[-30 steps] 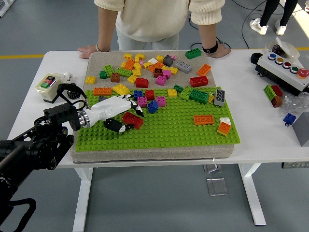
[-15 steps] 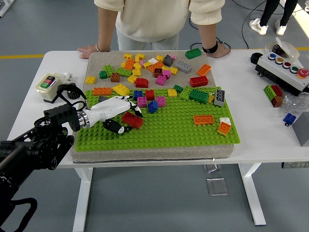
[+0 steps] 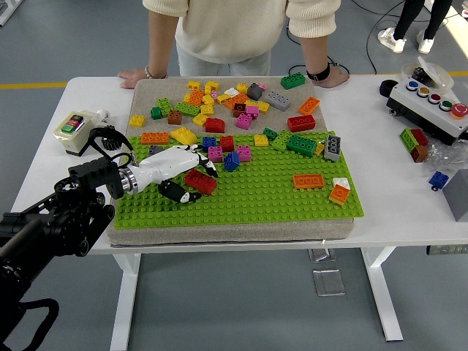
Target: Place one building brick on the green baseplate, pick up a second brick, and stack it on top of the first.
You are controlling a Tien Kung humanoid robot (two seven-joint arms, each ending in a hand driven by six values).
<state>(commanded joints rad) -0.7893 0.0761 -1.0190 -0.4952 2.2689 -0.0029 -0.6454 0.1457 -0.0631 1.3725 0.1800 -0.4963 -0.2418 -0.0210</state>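
The green baseplate (image 3: 270, 197) lies on a grey mat at the table's middle. My left hand (image 3: 191, 179), white with black fingertips, reaches in from the left over the plate's left part. Its fingers and thumb are curled around a red brick (image 3: 202, 183), which sits low on the plate's studs; I cannot tell whether it touches them. Just behind the hand, a row of loose bricks lies along the plate's far edge, among them a blue brick (image 3: 231, 161) and a pink brick (image 3: 215, 153).
Several mixed bricks lie heaped on the grey mat (image 3: 146, 99) behind the plate. An orange brick (image 3: 308, 180) and an orange-and-white one (image 3: 339, 192) sit on the plate's right. A person's hands (image 3: 136, 74) rest on the far edge. A button box (image 3: 431, 106) stands at the right.
Almost nothing: my left thumb has shifted very slightly toward the front, away from the red brick. The person's hands stay where they were.
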